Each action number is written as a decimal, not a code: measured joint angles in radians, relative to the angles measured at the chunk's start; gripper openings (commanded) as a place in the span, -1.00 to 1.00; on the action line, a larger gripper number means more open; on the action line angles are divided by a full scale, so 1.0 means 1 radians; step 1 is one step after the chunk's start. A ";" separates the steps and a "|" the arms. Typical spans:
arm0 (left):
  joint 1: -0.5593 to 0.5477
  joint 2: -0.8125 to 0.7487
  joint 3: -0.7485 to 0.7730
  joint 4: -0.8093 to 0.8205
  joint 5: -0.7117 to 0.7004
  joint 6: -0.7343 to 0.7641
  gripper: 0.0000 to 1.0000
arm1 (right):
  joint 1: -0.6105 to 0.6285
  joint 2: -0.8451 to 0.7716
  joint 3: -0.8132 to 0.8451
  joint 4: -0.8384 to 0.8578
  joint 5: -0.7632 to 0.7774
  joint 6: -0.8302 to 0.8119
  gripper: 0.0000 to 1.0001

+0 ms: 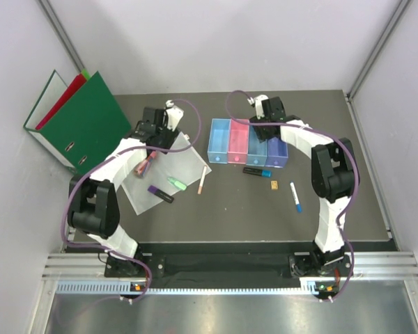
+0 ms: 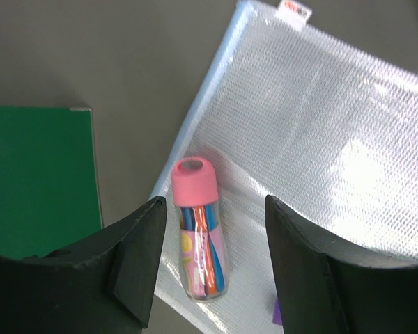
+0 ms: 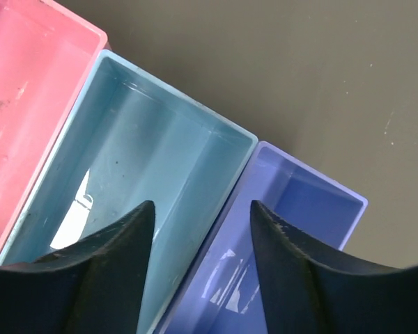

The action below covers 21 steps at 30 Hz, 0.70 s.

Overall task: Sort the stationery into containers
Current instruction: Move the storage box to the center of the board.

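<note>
Right up against the lens in the left wrist view, the left claw (image 2: 214,209) is hanging open, its two black fingers (image 2: 136,257) standing well apart and pinching nothing. In the gap between them, the pink-capped tube (image 2: 200,233) is lying on the clear sleeve (image 2: 320,139) close to its edge, not touching either finger. The green binder (image 2: 38,181) is poking in on the left and the dark worktop (image 2: 90,49) is showing beyond.

From the top camera, the rest of the stationery is lying loose. A purple marker (image 1: 160,193) and a green highlighter (image 1: 177,184) are resting on the sleeve, with a pale pink pen (image 1: 202,179) at its right edge. A black marker (image 1: 256,171) is lying just in front of the bins, with a tiny tan block (image 1: 273,184) and a blue pen (image 1: 295,197) nearer the arm bases.

The four bins are sitting joined in a row: light blue bin (image 1: 218,139), pink bin (image 1: 238,138), blue bin (image 3: 146,160), purple bin (image 3: 299,202). The right claw (image 3: 202,216) is hovering over the wall those last two share, fingers spread and gripping nothing.
</note>
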 measured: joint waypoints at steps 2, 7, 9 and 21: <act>0.002 -0.011 -0.028 -0.003 -0.003 0.000 0.28 | 0.000 -0.006 0.000 0.000 0.003 -0.009 0.19; 0.018 -0.034 -0.077 -0.005 -0.021 0.001 0.29 | 0.000 -0.079 0.000 -0.018 0.004 -0.025 0.21; 0.032 -0.040 -0.096 -0.006 -0.029 0.005 0.29 | 0.000 -0.134 0.000 -0.025 0.005 -0.030 0.21; 0.148 0.025 -0.087 -0.082 -0.042 -0.027 0.36 | 0.000 -0.429 0.019 -0.056 0.027 -0.109 0.29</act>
